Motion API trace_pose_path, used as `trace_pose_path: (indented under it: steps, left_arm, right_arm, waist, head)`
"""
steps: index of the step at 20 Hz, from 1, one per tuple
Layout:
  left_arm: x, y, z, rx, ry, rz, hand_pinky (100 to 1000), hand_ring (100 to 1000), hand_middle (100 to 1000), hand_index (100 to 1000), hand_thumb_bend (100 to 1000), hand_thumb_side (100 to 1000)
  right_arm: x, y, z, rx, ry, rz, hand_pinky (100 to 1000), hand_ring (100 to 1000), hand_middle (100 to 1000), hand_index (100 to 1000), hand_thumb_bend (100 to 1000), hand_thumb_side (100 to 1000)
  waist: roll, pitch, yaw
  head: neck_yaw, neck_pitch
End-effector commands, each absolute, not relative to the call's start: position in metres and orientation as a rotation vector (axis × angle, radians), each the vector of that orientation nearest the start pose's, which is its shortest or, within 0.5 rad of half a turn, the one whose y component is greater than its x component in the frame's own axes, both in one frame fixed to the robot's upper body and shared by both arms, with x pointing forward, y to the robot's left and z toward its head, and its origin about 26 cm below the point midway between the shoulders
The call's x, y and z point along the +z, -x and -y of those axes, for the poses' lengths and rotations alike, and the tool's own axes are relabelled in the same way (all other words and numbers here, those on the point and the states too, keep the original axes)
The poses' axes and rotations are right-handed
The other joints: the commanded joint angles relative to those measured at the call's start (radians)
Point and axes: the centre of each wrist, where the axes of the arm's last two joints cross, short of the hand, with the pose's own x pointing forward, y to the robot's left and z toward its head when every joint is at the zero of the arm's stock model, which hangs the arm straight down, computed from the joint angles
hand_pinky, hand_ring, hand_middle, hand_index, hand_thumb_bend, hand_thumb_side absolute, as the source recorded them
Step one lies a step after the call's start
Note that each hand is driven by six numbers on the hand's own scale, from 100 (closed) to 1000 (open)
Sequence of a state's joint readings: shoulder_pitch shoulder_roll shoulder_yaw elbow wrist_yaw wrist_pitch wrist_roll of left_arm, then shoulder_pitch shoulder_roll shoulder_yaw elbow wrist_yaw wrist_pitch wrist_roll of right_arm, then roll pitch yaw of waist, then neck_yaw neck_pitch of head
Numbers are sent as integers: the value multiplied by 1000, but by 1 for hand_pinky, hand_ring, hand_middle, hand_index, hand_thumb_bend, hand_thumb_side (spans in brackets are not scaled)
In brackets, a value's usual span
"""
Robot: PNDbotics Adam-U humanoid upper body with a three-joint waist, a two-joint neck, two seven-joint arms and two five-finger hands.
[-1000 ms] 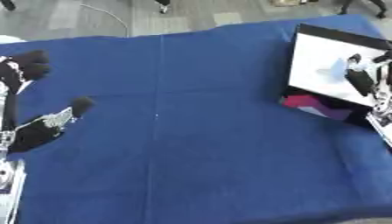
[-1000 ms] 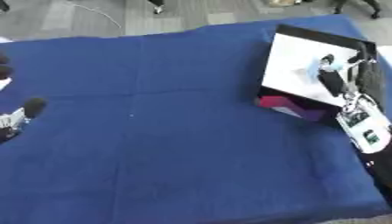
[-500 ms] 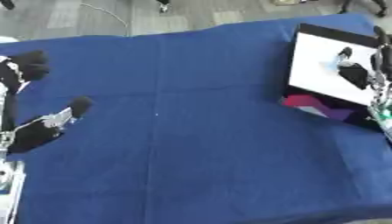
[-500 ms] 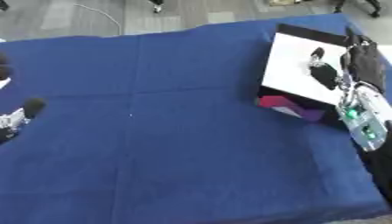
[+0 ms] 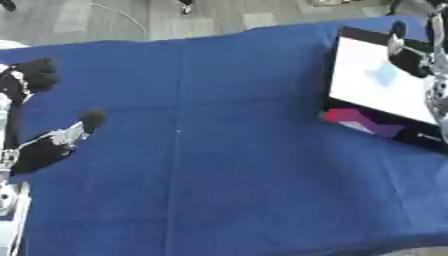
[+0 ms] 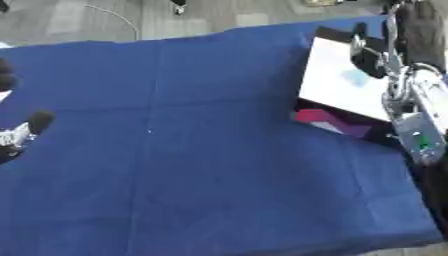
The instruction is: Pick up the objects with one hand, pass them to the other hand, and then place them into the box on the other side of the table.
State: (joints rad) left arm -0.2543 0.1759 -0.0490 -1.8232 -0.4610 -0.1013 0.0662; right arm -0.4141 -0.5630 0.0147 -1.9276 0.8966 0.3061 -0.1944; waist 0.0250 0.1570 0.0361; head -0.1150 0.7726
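Note:
At the table's right side stands the box [image 6: 325, 103], with a white floor and a dark front wall bearing pink and purple print. A small pale blue thing [image 6: 354, 78] lies on that floor, with no hand touching it. My right hand [image 6: 374, 52] hangs over the box's far right edge, fingers spread and holding nothing, and its silver forearm runs down the right side. My left hand [image 5: 45, 148] rests open at the table's left edge with its black fingertips [image 5: 92, 120] apart and nothing in it.
A blue cloth [image 5: 219, 165] covers the whole table. Grey floor [image 5: 105, 20] with a thin cable lies beyond the far edge. A white object [image 5: 10, 45] shows at the far left corner.
My right hand has risen from the middle of the box toward its far right edge, leaving the pale blue thing bare on the white floor. My left hand has stayed put.

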Motion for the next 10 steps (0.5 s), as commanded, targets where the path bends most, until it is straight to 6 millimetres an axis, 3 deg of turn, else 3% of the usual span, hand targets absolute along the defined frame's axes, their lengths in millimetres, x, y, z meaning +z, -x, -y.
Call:
trace_pose_path:
  steps: [1,6,10]
  left_arm:
    - [138,-318,-245,-524,-590,2143,744,689,688,808,756,526]
    - [146,-318,-265,-594,-747,2087,751,684,686,818,753,516]
    - [156,-314,-293,-664,-962,1981,760,687,691,832,763,510]
  right_arm:
    - [262,-306,263,667,1554,2149,657,874,797,1000,100,100]
    - [260,-308,223,886,1358,2388,694,853,804,991,100,100]
    - [249,-306,203,1023,1236,2462,701,846,803,988,100,100]
  waist:
    - [15,-7,-3]
    - [28,-19,-12]
    - [37,-28,-16]
  head:
    - [69,-3]
    - [272,-3]
    - [365,-3]
